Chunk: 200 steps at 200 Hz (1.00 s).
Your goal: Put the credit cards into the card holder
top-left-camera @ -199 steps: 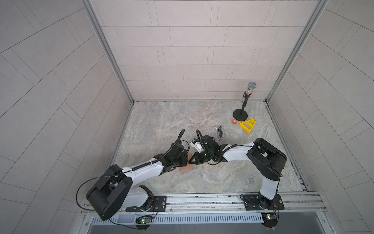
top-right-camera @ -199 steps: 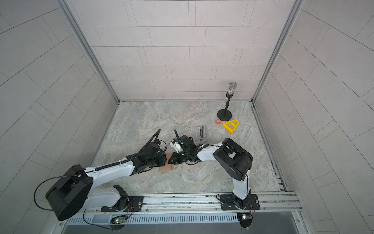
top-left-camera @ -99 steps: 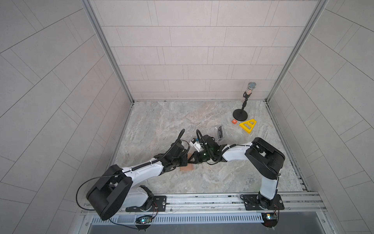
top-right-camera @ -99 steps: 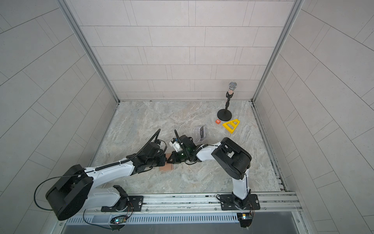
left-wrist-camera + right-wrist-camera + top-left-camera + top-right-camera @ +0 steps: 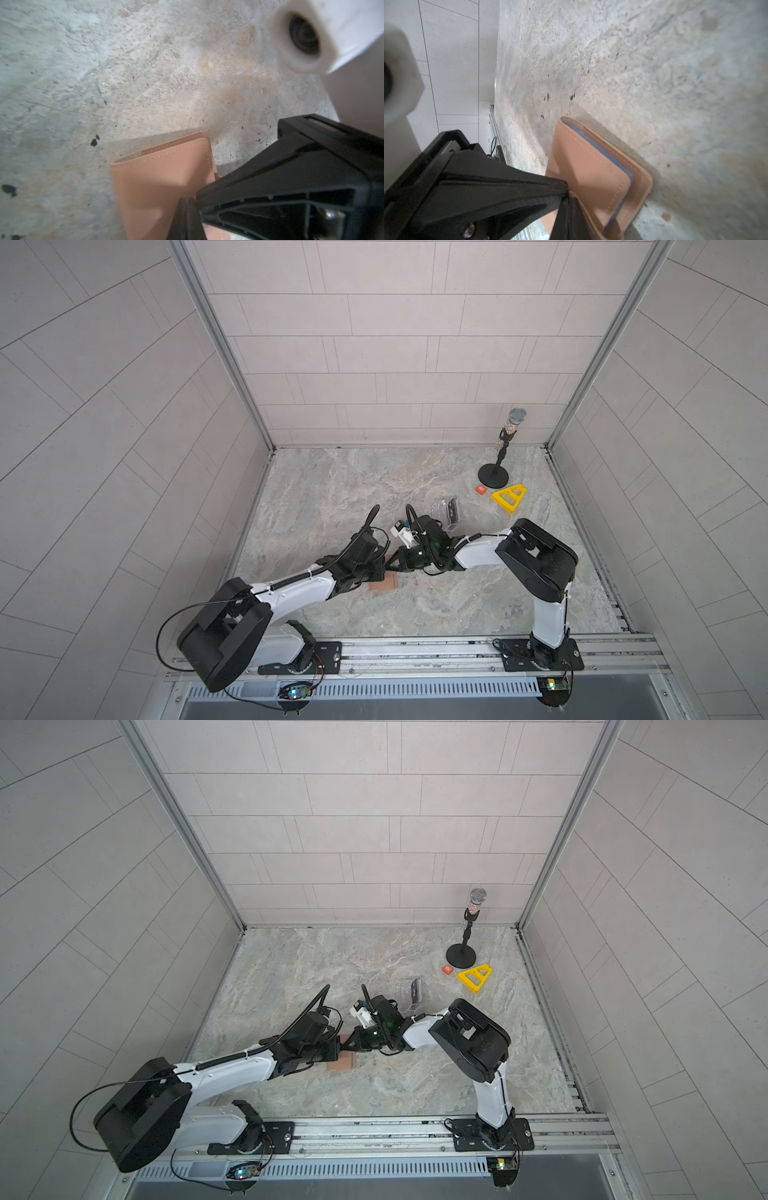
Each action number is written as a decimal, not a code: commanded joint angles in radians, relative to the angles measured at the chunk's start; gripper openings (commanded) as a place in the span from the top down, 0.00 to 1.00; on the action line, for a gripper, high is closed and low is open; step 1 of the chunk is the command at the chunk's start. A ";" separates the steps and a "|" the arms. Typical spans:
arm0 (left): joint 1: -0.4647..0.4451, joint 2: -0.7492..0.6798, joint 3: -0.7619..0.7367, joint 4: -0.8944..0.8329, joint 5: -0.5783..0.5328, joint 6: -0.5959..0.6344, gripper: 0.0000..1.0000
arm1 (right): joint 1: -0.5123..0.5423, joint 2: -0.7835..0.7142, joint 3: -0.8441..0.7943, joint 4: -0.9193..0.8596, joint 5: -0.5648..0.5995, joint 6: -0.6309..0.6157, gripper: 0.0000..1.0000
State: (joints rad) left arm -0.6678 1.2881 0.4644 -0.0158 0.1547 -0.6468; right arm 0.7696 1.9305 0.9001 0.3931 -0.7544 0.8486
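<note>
In both top views the card holder (image 5: 384,584) (image 5: 343,1063) lay flat on the tabletop (image 5: 436,614), near its front middle. It was half hidden under the left pincer (image 5: 386,568) and right pincer (image 5: 398,567), whose tips met over it. Only the wrist views showed those tips closely. In the left wrist view the left pincer (image 5: 187,209) was pressed together, resting on the leather. In the right wrist view the right pincer (image 5: 569,207) was likewise pressed together at the holder's edge; whether it pinched leather could not be told. That view alone showed a blue card (image 5: 604,154) tucked between the leaves. The top views alone showed a clear box (image 5: 449,512) near the arms.
</note>
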 commanded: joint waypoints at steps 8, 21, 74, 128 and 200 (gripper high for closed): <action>-0.001 0.007 -0.029 -0.039 -0.017 0.015 1.00 | 0.007 0.036 -0.002 0.001 0.006 0.015 0.98; 0.000 0.008 -0.030 -0.039 -0.016 0.016 1.00 | 0.007 0.036 -0.008 0.001 0.006 0.013 0.98; -0.001 0.017 -0.038 -0.028 -0.011 0.014 1.00 | 0.027 0.022 -0.029 -0.073 0.019 -0.063 0.96; -0.003 0.019 -0.055 0.008 0.020 0.002 1.00 | 0.072 -0.030 0.003 -0.298 0.132 -0.239 0.95; -0.004 -0.017 -0.094 0.002 -0.008 -0.001 1.00 | 0.119 0.010 0.040 -0.398 0.257 -0.301 0.95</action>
State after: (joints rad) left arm -0.6678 1.2697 0.4141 0.0559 0.1619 -0.6510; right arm 0.8429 1.8790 0.9642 0.1734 -0.5770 0.5884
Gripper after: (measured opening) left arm 0.055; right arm 0.052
